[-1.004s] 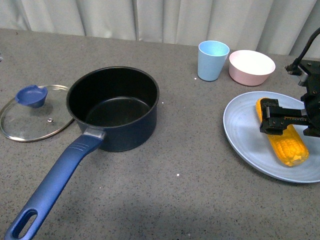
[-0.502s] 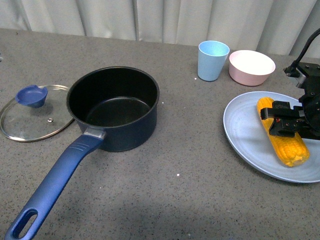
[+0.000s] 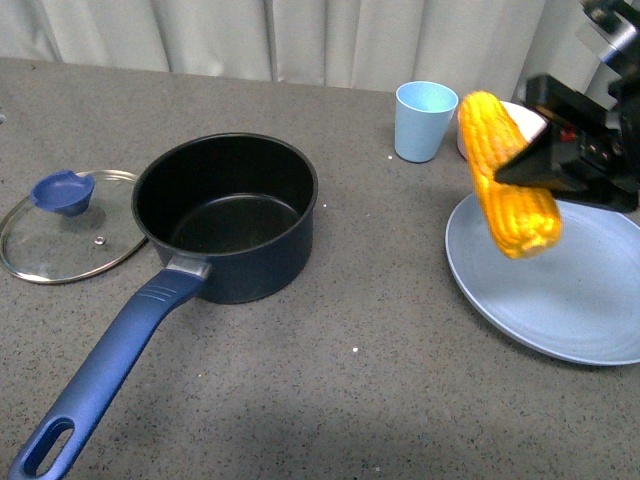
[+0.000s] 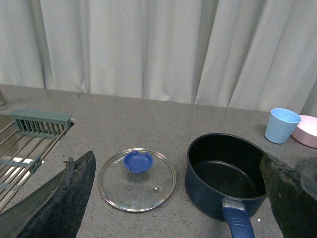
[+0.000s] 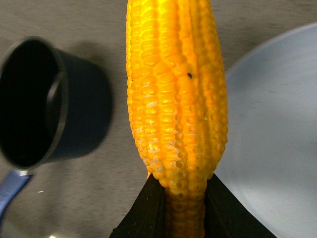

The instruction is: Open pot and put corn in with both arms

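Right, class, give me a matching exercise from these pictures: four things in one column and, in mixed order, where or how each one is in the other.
Column 1
1. corn
2. lid
3. pot
4. cup

Column 2
A. stands beside the pink bowl
B. lies flat on the table, knob up
C. held in the air by the right pincer
D. uncovered, nothing inside

Pairs: 1-C, 2-B, 3-D, 4-A
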